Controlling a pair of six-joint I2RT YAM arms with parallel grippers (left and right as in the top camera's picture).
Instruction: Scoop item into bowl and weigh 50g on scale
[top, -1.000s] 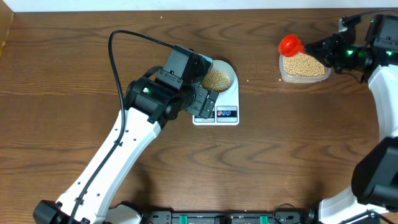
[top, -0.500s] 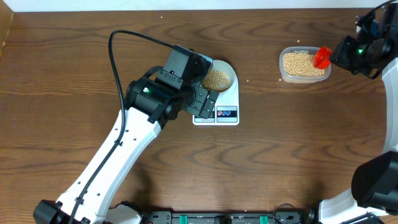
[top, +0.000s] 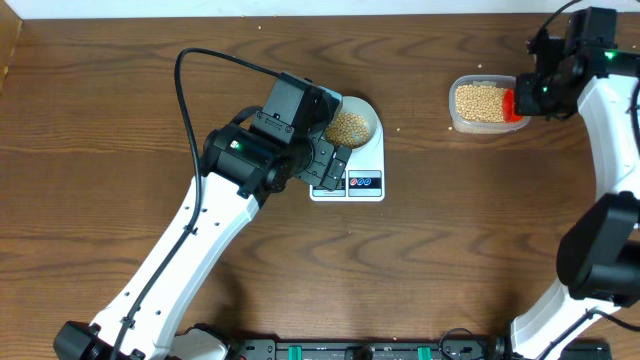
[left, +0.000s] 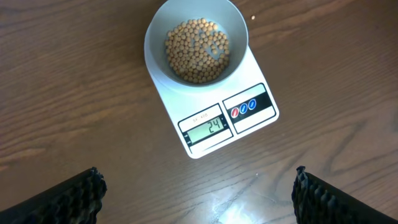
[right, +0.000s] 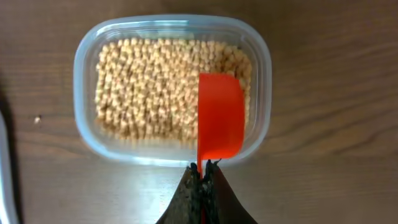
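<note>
Left gripper (left: 202, 198) first: only two black fingertips poke in at the bottom corners, cut off by the frame, spread wide, holding nothing. Beyond them sits the scale (left: 183, 102), its display (left: 208, 126) reading 24, the small print above too fine to read. On its far end is the bowl (left: 155, 37) with a shallow heap of beans (left: 196, 50). From overhead, the left arm hides the scale's left edge. Now the right gripper (right: 202, 177): pinched tight on the red scoop (right: 219, 118), handle buried between the fingers. The scoop lies over the clear tub (right: 84, 81) of beans; touching them or not, can't tell.
</note>
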